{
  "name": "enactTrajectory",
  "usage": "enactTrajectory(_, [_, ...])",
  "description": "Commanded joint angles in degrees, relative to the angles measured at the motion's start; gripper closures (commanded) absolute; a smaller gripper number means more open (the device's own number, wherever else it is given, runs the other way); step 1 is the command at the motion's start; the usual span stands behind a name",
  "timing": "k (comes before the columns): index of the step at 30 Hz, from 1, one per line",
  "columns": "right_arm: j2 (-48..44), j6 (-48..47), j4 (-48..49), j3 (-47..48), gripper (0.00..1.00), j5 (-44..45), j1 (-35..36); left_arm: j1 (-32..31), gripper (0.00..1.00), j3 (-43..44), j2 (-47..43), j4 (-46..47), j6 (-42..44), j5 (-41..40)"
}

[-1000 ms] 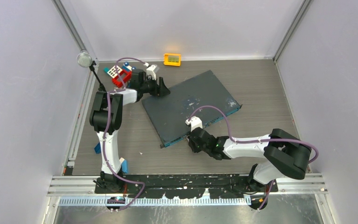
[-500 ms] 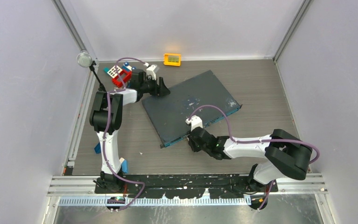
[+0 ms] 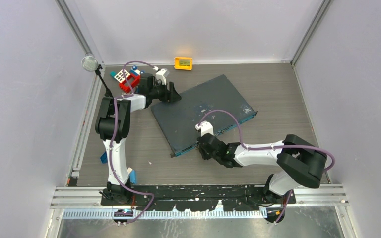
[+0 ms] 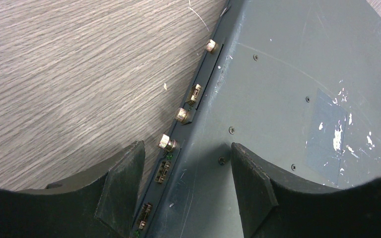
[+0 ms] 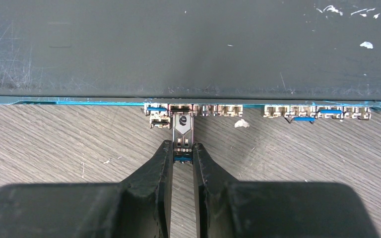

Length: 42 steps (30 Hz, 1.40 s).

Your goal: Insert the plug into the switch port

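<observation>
**Plug at the port row, right hand clamped on it**

The right hand (image 5: 182,152) reaches in low over the bench (image 3: 278,94) towards the near, teal-blue front face (image 5: 79,102) of the switch (image 3: 203,111), a flat dark-grey box with white scuffs that lies askew on the wood. Its two black fingers (image 5: 162,166) are pressed together on the rear of a small metal plug (image 5: 182,130). The plug points straight at the face, and its nose meets a switch port (image 5: 181,107) near the left end of the row of sockets — whether it is fully home cannot be told.

The left hand (image 4: 183,183) is at the far left corner of the switch with its fingers (image 4: 124,181) spread wide. One is over the bench and the other over the grey top, straddling the edge that carries brass thumbscrews (image 4: 181,115); contact cannot be told.

Behind it lie coloured toy bricks (image 3: 126,79), and an orange-yellow box (image 3: 183,63) sits by the back wall, well apart from the switch.
</observation>
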Motion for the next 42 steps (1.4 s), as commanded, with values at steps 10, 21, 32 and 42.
enactTrajectory(10, [-5.5, -0.5, 2.2, 0.0, 0.52, -2.9, -0.3, -0.2, 0.35, 0.9, -0.1, -0.5, 2.1, 0.4])
enactTrajectory(21, [-15.2, 4.4, -2.4, -7.0, 0.7, -1.6, -0.3, -0.2, 0.35, 0.9, -0.1, -0.5, 2.0, 0.4])
enactTrajectory(32, [-14.9, 6.0, -0.7, -9.6, 0.99, -3.6, -0.2, -0.2, 0.35, 0.9, -0.1, -0.5, 2.1, 0.4])
enactTrajectory(42, [-8.1, 6.2, 3.4, -7.4, 1.0, -3.6, -0.2, -0.2, 0.35, 0.9, -0.1, -0.5, 2.0, 0.4])
